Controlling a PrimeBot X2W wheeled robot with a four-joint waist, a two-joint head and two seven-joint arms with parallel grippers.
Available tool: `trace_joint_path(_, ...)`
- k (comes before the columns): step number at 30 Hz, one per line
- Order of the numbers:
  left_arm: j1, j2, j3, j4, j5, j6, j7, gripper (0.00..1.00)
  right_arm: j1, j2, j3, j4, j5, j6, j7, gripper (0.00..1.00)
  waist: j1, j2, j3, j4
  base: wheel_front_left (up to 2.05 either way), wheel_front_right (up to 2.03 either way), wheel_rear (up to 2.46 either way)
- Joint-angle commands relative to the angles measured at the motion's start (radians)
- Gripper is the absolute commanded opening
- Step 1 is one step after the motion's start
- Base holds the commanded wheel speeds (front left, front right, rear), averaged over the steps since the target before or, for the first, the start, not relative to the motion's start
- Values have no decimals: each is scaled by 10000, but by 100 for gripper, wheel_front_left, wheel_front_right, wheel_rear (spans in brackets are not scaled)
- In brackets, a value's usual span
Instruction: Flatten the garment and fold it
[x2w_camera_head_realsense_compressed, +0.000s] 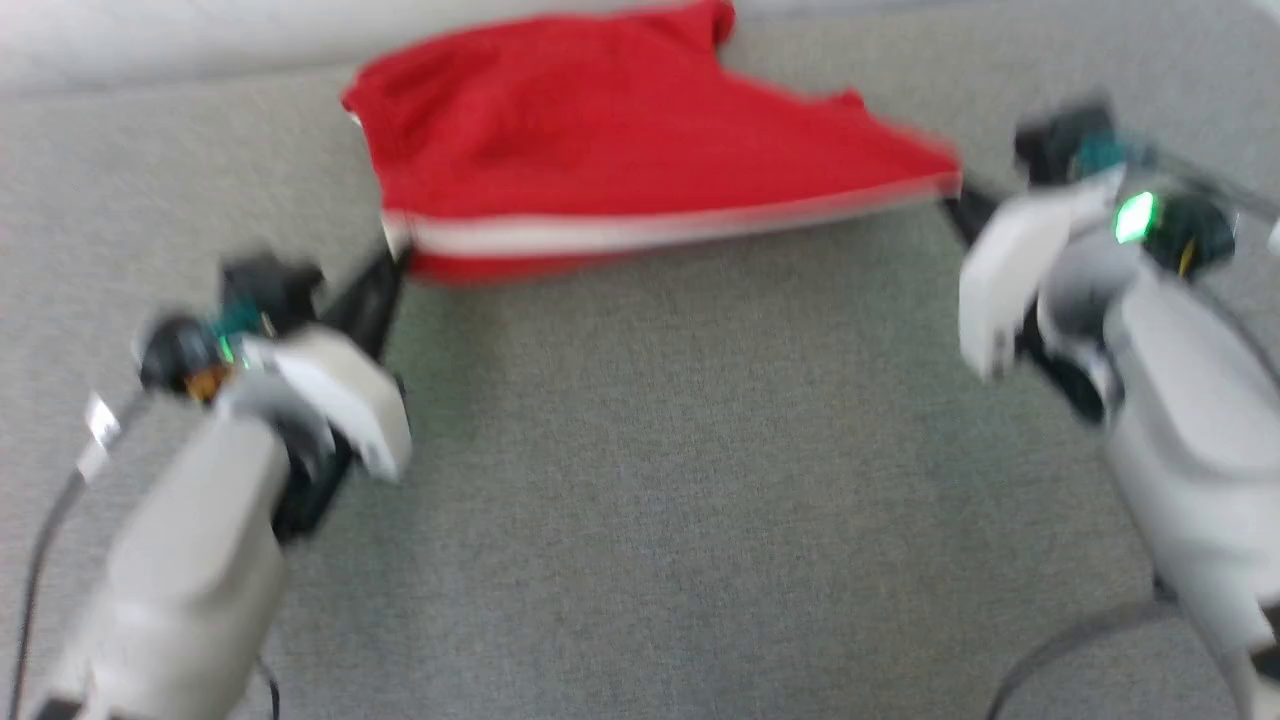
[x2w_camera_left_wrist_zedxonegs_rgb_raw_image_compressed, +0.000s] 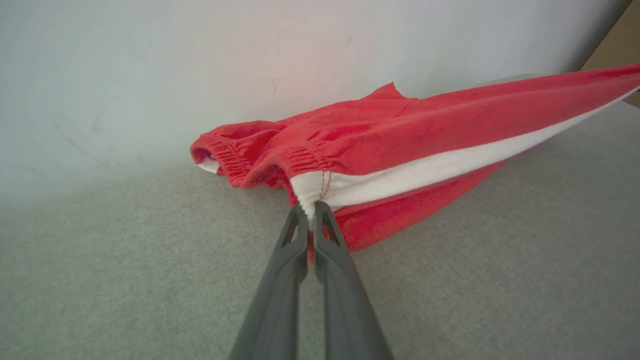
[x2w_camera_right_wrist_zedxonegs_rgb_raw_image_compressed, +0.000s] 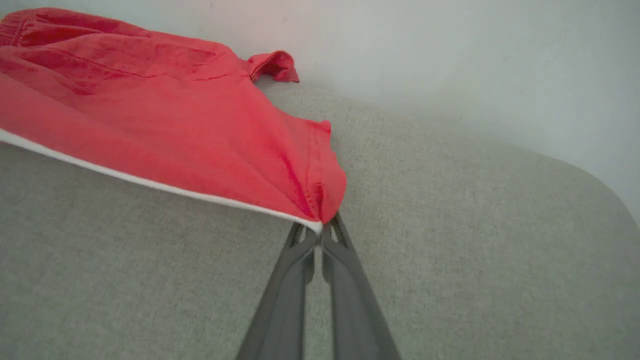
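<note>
Garment (x2w_camera_head_realsense_compressed: 620, 150) stretched between left hand (x2w_camera_left_wrist_zedxonegs_rgb_raw_image_compressed: 311, 207) and right hand (x2w_camera_right_wrist_zedxonegs_rgb_raw_image_compressed: 320, 227), wall (x2w_camera_left_wrist_zedxonegs_rgb_raw_image_compressed: 150, 75) just behind.

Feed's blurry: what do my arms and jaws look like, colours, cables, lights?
Pale grey arms, white wrist shells, dark blocks with green lights. A black cable runs beside the left arm; a grey cable trails under the right arm. The left gripper and right gripper have long, slim, dark grey jaws, slotted near the tips.
</note>
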Motion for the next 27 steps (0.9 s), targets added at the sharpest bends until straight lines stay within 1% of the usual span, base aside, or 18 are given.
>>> trace_joint_path(1,691,118,-82,-267,-121,161,65,0,685,-342,319,-443,516,-23,241,0,3,-1,-1346,246,0,0,0)
trace_joint_path(3,1391,221,-200,-636,-168,261,148,0,1395,-777,689,-1067,1085,-23,540,0,3,-1,-1696,313,0,0,0)
trace_joint_path(4,1391,221,-200,-636,-168,261,148,0,1395,-777,689,-1067,1085,-23,540,0,3,-1,-1696,313,0,0,0)
trace_joint_path(7,2322,341,-347,-1258,-266,439,307,0,2415,-1483,925,-1952,1802,-23,1100,0,3,-1,-2189,466,0,0,0)
trace_joint_path(12,3682,569,-685,-2407,-345,696,673,0,4006,-2497,744,-3366,2383,-23,2220,0,3,-1,-2821,671,0,0,0)
trace_joint_path(16,4686,733,-840,-3337,-454,1024,877,0,5323,-3114,285,-4511,2558,-23,3112,0,3,-1,-3197,831,0,0,0)
trace_joint_path(20,5691,933,-1029,-4266,-575,1295,1084,0,6640,-3549,-441,-5665,2603,-23,3924,0,3,-1,-3438,943,0,0,0)
trace_joint_path(25,6831,1107,-1379,-5324,-681,1593,1382,0,8453,-3838,-1456,-6870,2665,-23,5047,0,3,-1,-3594,1147,0,0,0)
trace_joint_path(27,7218,1157,-1543,-5638,-749,1638,1509,0,9149,-3886,-1797,-7343,2691,-23,5454,0,3,-1,-3598,1218,0,0,0)
